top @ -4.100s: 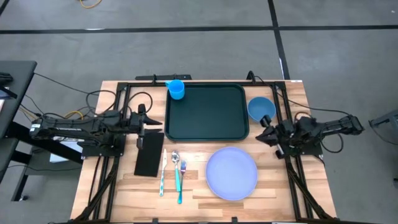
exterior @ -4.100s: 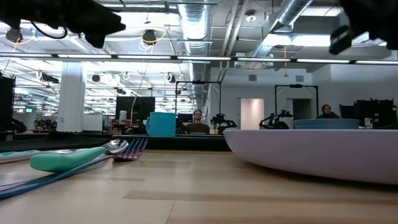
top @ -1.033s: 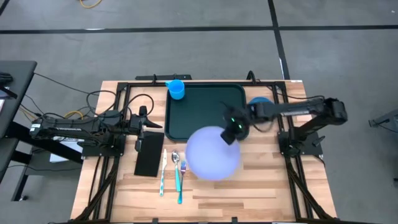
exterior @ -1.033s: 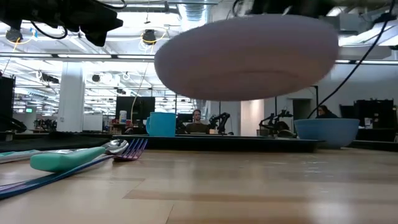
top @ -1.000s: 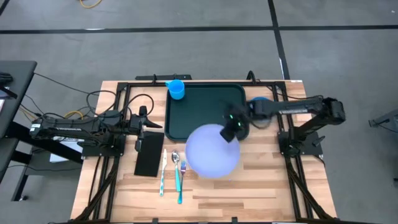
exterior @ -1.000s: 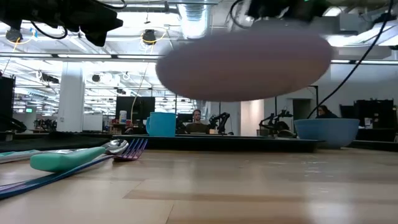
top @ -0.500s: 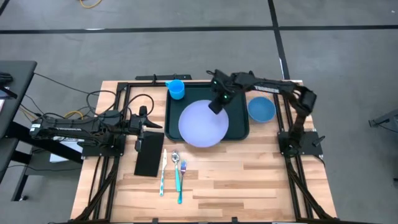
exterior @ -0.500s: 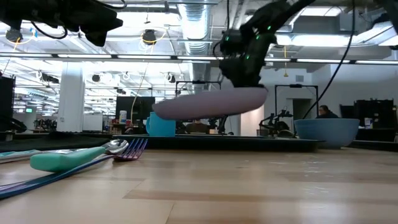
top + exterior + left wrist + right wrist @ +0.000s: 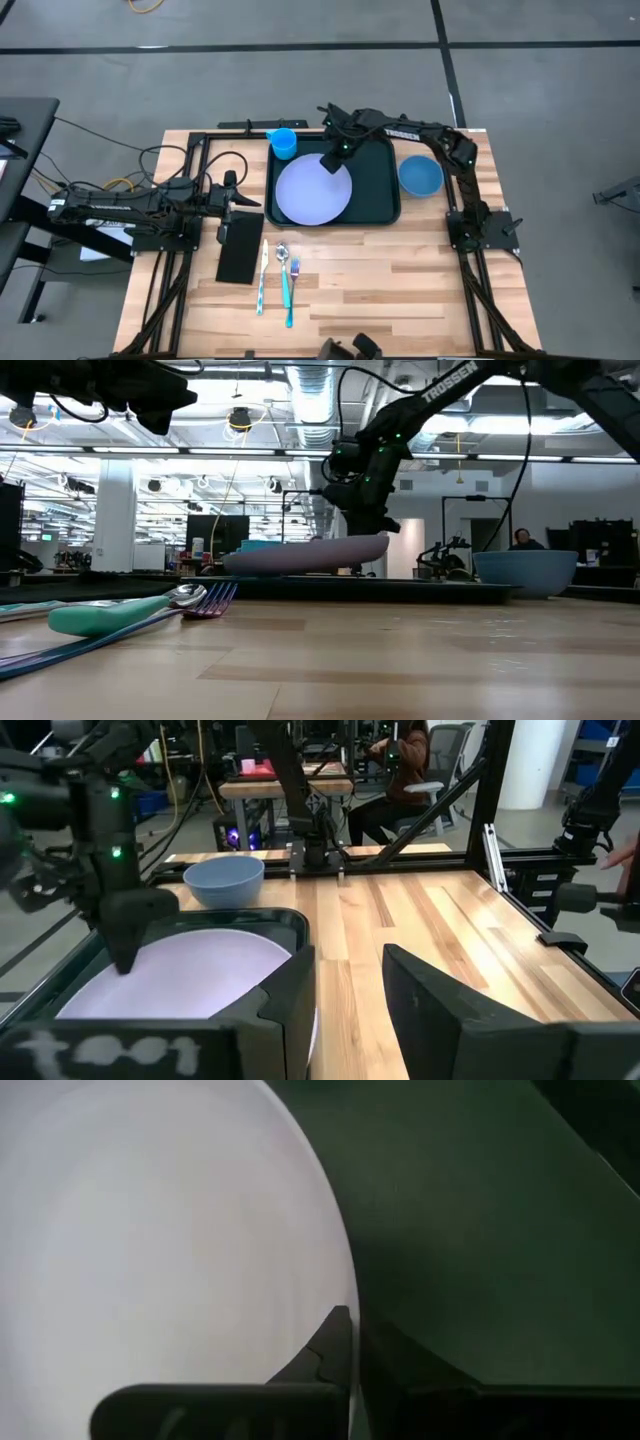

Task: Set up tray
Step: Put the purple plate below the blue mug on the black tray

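Pale lilac plastic fills the left half of my right wrist view: the plate (image 9: 313, 192), whose rim my right gripper (image 9: 331, 160) pinches, fingers closed tight on its far edge. The plate sits over the left part of the dark green tray (image 9: 377, 205), which lies at the back middle of the wooden table (image 9: 400, 280). In the low view the plate (image 9: 305, 554) hangs just above the tray's rim, tilted slightly. A blue cup (image 9: 284, 144) stands at the tray's back left corner, a blue bowl (image 9: 420, 176) just right of the tray. My left gripper (image 9: 243, 203) waits at the left, fingers partly apart, holding nothing, above a black napkin (image 9: 240, 247). A knife, spoon (image 9: 281, 257) and fork lie beside it.
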{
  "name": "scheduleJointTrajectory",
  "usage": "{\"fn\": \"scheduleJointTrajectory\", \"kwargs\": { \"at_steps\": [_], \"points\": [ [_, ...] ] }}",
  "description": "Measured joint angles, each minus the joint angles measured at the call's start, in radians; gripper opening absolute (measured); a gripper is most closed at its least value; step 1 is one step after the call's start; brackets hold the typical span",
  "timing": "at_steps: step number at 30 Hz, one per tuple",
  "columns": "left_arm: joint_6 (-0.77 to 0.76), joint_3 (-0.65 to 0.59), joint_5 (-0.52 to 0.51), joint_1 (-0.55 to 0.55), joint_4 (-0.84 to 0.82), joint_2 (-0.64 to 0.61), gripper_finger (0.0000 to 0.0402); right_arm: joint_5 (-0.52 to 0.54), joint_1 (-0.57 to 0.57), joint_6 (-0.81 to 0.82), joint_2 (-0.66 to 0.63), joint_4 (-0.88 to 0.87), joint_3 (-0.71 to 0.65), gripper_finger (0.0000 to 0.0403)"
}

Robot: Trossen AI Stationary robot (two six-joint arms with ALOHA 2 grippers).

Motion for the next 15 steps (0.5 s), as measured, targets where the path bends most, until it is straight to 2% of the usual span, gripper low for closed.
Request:
{"fn": "scheduleJointTrajectory", "kwargs": {
  "at_steps": [5, 15],
  "points": [
    [0.000, 0.000, 0.000, 0.000, -0.002, 0.000, 0.0108, 0.003, -0.009, -0.020, 0.033, -0.019, 0.043, 0.0000],
    [0.000, 0.000, 0.000, 0.000, -0.004, 0.000, 0.0108, 0.004, -0.044, -0.019, 0.033, 0.005, 0.043, 0.0000]
  ]
}}
